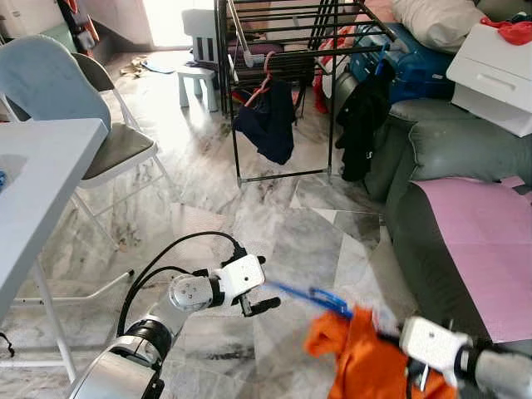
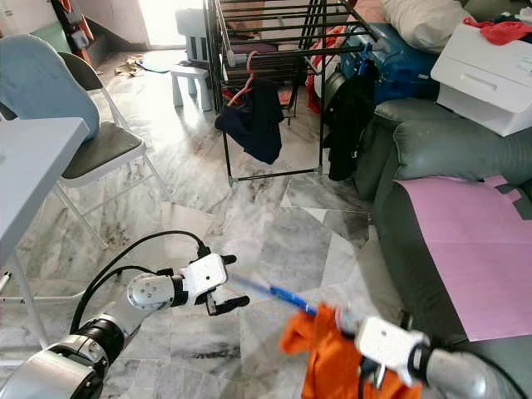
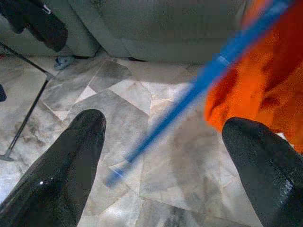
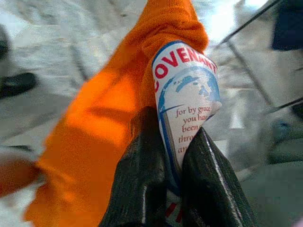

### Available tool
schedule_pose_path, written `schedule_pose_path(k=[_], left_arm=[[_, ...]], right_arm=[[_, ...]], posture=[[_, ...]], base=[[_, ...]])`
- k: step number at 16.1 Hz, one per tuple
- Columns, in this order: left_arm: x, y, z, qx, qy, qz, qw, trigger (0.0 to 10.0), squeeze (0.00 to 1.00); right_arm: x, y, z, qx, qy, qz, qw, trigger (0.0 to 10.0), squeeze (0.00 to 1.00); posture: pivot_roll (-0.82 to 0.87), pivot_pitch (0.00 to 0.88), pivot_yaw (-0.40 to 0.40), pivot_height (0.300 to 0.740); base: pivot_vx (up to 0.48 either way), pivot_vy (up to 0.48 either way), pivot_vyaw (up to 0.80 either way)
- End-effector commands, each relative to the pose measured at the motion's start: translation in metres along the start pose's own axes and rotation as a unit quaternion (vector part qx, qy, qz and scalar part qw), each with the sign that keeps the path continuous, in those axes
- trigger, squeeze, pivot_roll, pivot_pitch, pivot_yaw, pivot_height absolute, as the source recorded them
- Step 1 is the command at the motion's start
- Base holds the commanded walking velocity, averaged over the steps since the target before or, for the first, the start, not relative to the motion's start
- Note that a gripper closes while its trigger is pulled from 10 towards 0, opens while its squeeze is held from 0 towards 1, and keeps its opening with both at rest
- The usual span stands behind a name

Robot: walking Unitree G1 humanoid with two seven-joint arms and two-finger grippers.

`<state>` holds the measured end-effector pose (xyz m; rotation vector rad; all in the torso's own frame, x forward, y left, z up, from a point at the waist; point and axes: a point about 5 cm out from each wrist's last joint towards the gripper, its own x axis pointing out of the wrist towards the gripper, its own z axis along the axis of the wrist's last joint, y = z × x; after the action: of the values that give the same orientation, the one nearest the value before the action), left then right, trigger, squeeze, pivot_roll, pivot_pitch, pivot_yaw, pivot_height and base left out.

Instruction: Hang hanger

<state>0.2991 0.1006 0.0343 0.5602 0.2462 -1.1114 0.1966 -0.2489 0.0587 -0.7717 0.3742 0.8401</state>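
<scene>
A blue hanger (image 1: 307, 295) carries an orange shirt (image 1: 357, 362) low over the marble floor; both are blurred. My right gripper (image 4: 173, 182) is shut on the shirt's cloth at a white printed patch (image 4: 189, 99), at the lower right of the eye views (image 1: 420, 370). My left gripper (image 1: 264, 287) is open at the hanger's free end. In the left wrist view the blue bar (image 3: 208, 78) runs between the two spread fingers (image 3: 61, 170) without touching either. The black drying rack (image 1: 283, 50) stands at the far end of the room.
A navy garment on a pink hanger (image 1: 268, 125) and a black garment (image 1: 362, 116) hang from the rack. A grey-green sofa (image 1: 449, 158) with a pink sheet (image 1: 490, 241) lines the right. At left are a white table (image 1: 41, 183) and folding chair (image 1: 108, 141).
</scene>
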Motion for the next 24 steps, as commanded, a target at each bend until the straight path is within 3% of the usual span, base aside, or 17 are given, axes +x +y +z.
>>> schedule_pose_path(k=[1, 3, 6, 9, 10, 14, 15, 16, 18, 19, 24], left_arm=[[0.0, 0.004, 0.003, 0.009, 0.001, -0.007, 1.0, 10.0, 0.0], [0.001, 0.003, 0.004, 0.01, -0.001, -0.011, 1.0, 10.0, 0.0], [0.003, 0.002, 0.006, 0.012, -0.005, -0.013, 1.0, 10.0, 0.0], [0.005, -0.002, 0.007, 0.009, -0.011, -0.024, 1.0, 10.0, 0.0], [0.006, -0.005, 0.007, 0.005, -0.016, -0.031, 0.999, 0.0, 0.0], [0.009, -0.008, 0.009, 0.006, -0.017, -0.042, 0.999, 0.0, 0.0], [0.009, -0.008, 0.009, 0.008, -0.016, -0.045, 0.999, 0.6, 0.0], [0.01, -0.008, 0.01, 0.011, -0.015, -0.045, 0.999, 7.6, 0.0], [0.011, -0.007, 0.011, 0.01, -0.017, -0.044, 0.999, 2.1, 0.0], [0.01, -0.007, 0.011, 0.01, -0.017, -0.044, 0.999, 0.0, 0.0], [0.009, -0.007, 0.01, 0.01, -0.016, -0.05, 0.999, 0.0, 0.0]], right_arm=[[-0.002, -0.01, 0.002, -0.013, -0.008, -0.024, 1.0, 10.0, 0.0], [0.0, -0.008, 0.008, -0.017, -0.017, -0.006, 1.0, 10.0, 0.0], [-0.004, 0.009, 0.011, -0.004, -0.018, 0.066, 0.998, 10.0, 0.0], [-0.009, 0.01, 0.014, -0.002, -0.022, 0.079, 0.997, 10.0, 0.0], [-0.011, 0.006, 0.018, -0.008, -0.024, 0.077, 0.997, 10.0, 0.0], [-0.012, -0.006, 0.029, -0.029, -0.034, 0.06, 0.997, 10.0, 0.0], [-0.012, -0.009, 0.03, -0.034, -0.034, 0.057, 0.997, 10.0, 0.0], [-0.013, -0.013, 0.032, -0.038, -0.034, 0.054, 0.997, 10.0, 0.0], [-0.014, -0.014, 0.032, -0.042, -0.031, 0.054, 0.997, 10.0, 0.0], [-0.015, -0.017, 0.032, -0.05, -0.026, 0.053, 0.997, 10.0, 0.0], [-0.018, -0.028, 0.03, -0.074, -0.014, 0.033, 0.997, 10.0, 0.0]], posture=[[-0.04, 0.0, 0.036, 0.74], [-0.04, 0.0, 0.037, 0.74], [-0.04, 0.0, 0.035, 0.74], [-0.04, 0.0, 0.033, 0.74], [-0.05, 0.0, 0.034, 0.74], [-0.05, 0.0, 0.035, 0.74], [-0.05, 0.0, 0.034, 0.74], [-0.06, 0.0, 0.036, 0.74], [-0.05, 0.0, 0.033, 0.74], [-0.05, 0.0, 0.033, 0.74], [-0.05, 0.0, 0.038, 0.74]], base=[[0.0, 0.0, 0.0], [0.0, 0.0, 0.0], [0.0, 0.0, 0.0], [0.0, 0.0, 0.0], [0.0, 0.0, 0.0], [0.0, 0.0, 0.0], [0.0, 0.0, 0.0], [0.0, 0.0, 0.0], [0.0, 0.0, 0.0], [0.0, 0.0, 0.0], [0.0, 0.0, 0.0]])
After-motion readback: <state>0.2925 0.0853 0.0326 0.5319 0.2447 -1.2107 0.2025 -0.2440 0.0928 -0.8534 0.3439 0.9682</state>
